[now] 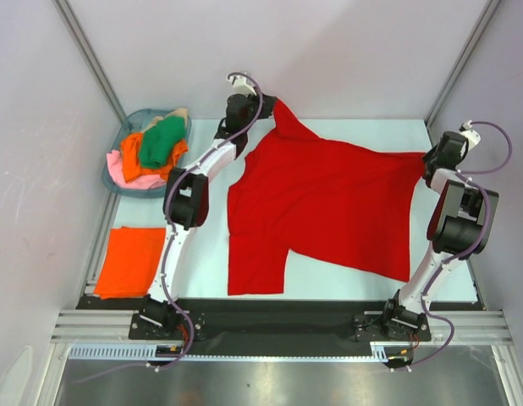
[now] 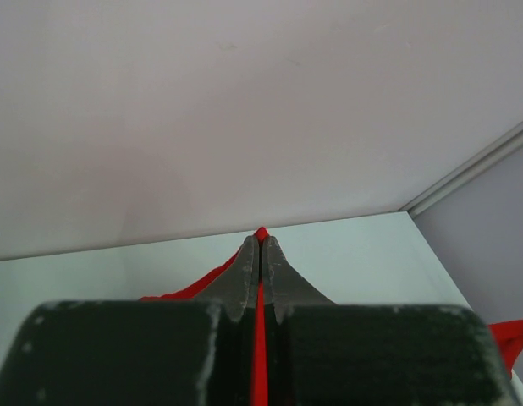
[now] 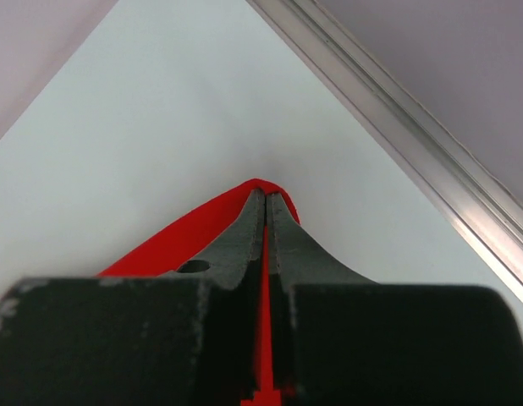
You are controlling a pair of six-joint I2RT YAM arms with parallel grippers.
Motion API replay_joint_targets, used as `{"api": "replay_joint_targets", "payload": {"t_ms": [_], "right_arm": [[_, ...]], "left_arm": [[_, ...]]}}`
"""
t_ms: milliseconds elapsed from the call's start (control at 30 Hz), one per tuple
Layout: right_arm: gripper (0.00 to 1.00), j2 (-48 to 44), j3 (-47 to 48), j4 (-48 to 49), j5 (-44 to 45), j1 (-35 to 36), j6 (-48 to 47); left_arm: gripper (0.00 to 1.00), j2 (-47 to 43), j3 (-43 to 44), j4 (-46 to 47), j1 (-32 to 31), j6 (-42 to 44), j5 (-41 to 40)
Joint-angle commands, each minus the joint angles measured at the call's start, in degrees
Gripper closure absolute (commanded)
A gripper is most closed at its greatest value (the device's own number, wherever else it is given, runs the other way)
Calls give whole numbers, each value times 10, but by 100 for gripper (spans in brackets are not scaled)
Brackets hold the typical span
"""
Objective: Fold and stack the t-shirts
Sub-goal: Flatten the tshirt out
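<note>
Looking down from above, the red t-shirt [image 1: 329, 211] is seen spread over the table [image 1: 346, 292]. It is pinched at its far-left corner by the left gripper [image 1: 266, 106] and at its right edge by the right gripper [image 1: 426, 159], presumably so that it can be drawn flat for folding. Left of the red t-shirt, a folded orange t-shirt [image 1: 130, 260] is laid as the stack's start. Behind that, heaped t-shirts [image 1: 156, 148] wait in a basket [image 1: 116, 184].

In the left wrist view, the left gripper [image 2: 261, 239] is shown clamped on red cloth.

In the right wrist view, the right gripper [image 3: 267, 196] is likewise clenched on a red fold.
</note>
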Motion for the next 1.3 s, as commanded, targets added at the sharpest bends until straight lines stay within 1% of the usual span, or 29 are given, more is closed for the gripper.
{"api": "replay_joint_targets", "payload": {"t_ms": [0,133,233,400,533,667,700,733,967,1100,1200,1233,1267], "right_arm": [[100,23,41,-8,-4,-4,-2],[100,37,63,-19,-17,-6,2],[100,42,66,-22,-23,-7,6],[100,57,77,-20,-24,-7,11],[100,85,115,-35,-36,-7,6],[100,108,147,-41,-49,-6,7],[100,115,151,-41,-48,-5,7],[100,119,159,-41,-44,-4,6],[100,149,201,-39,-26,4,3],[100,163,221,-45,-16,7,-1],[100,168,218,-39,1,8,6],[100,171,220,-40,5,8,7],[99,174,223,-44,11,8,10]], "left_arm": [[100,-27,40,19,14,-9,-21],[100,-31,47,17,19,-4,-24],[100,-24,78,-4,19,12,-28],[100,-16,75,9,21,17,-39],[100,13,125,-4,22,29,-55],[100,13,133,4,25,45,-72],[100,12,132,8,29,47,-71],[100,12,132,16,31,44,-87],[100,34,147,47,35,24,-89],[100,45,147,65,28,12,-94],[100,61,149,81,19,4,-107],[97,69,156,80,16,2,-113],[93,80,183,76,13,2,-114]]}}
